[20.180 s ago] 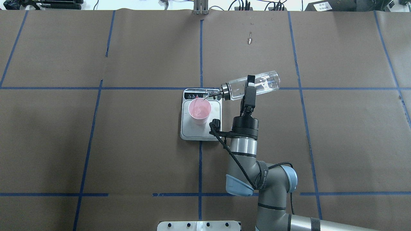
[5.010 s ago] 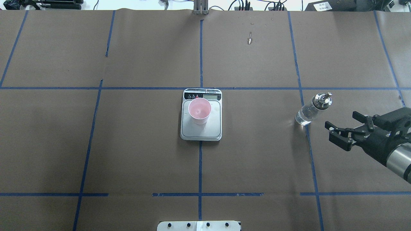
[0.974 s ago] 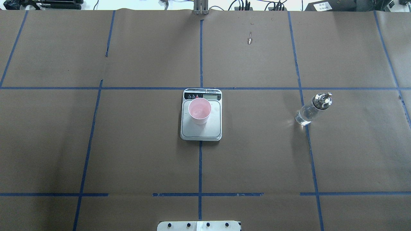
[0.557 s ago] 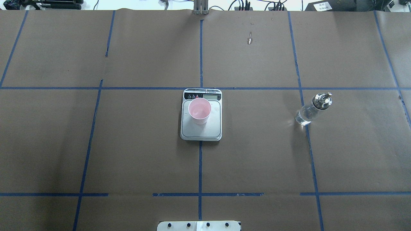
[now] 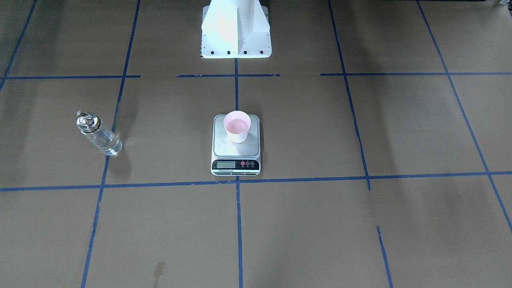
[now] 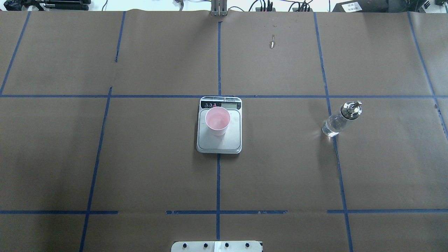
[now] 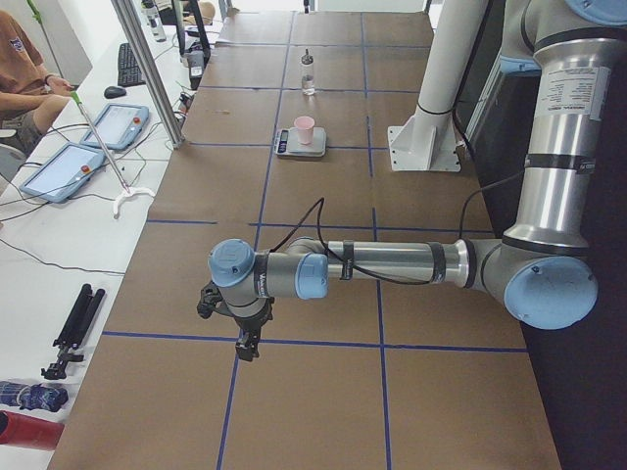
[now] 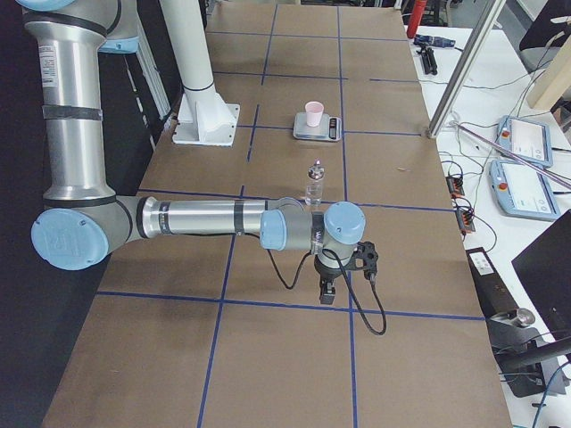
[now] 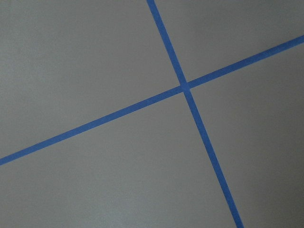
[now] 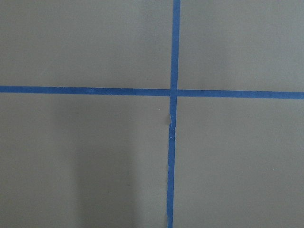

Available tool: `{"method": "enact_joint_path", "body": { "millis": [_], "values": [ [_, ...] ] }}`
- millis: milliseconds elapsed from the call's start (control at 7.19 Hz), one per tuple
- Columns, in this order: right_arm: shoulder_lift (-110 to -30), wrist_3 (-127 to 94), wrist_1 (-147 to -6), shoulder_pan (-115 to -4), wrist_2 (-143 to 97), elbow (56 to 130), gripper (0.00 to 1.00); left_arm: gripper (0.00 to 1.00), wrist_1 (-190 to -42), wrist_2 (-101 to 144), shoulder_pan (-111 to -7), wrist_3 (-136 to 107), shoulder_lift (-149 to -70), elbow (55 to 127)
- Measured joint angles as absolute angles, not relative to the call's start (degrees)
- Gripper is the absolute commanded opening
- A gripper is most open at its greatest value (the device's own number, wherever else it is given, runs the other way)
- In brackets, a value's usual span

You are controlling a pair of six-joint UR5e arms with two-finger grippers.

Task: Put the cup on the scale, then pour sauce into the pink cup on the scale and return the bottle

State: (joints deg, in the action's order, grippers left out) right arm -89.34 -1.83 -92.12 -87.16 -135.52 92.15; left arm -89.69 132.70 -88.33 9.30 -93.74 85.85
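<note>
R hand point(image 8: 326, 299) withdrawn, bottle point(image 6: 336, 120) clear, cup point(image 6: 217, 121) on scale point(image 6: 219, 145)

This is a robotics lab. A wide table point(image 6: 140, 157) wrapped in brown paper and gridded with blue tape point(image 6: 218, 175) has a white pedestal point(image 5: 235, 28) bolted to it and grey jointed robot arms point(image 7: 392, 262) reaching over it. Alongside runs a white bench point(image 7: 39, 255) with touchscreen control tablets point(image 7: 116, 125), aluminium frame posts point(image 7: 147, 69) and a seated person point(image 7: 24, 69).
</note>
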Motion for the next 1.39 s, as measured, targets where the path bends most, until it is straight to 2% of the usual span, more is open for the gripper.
{"method": "enact_joint_path", "body": {
  "millis": [1392],
  "values": [
    [-88.6,-2.13,-92.11,-87.36,-135.61,92.11,1.0,1.0,-89.9,133.49,-88.42,5.4,-93.52,86.02]
  ]
}}
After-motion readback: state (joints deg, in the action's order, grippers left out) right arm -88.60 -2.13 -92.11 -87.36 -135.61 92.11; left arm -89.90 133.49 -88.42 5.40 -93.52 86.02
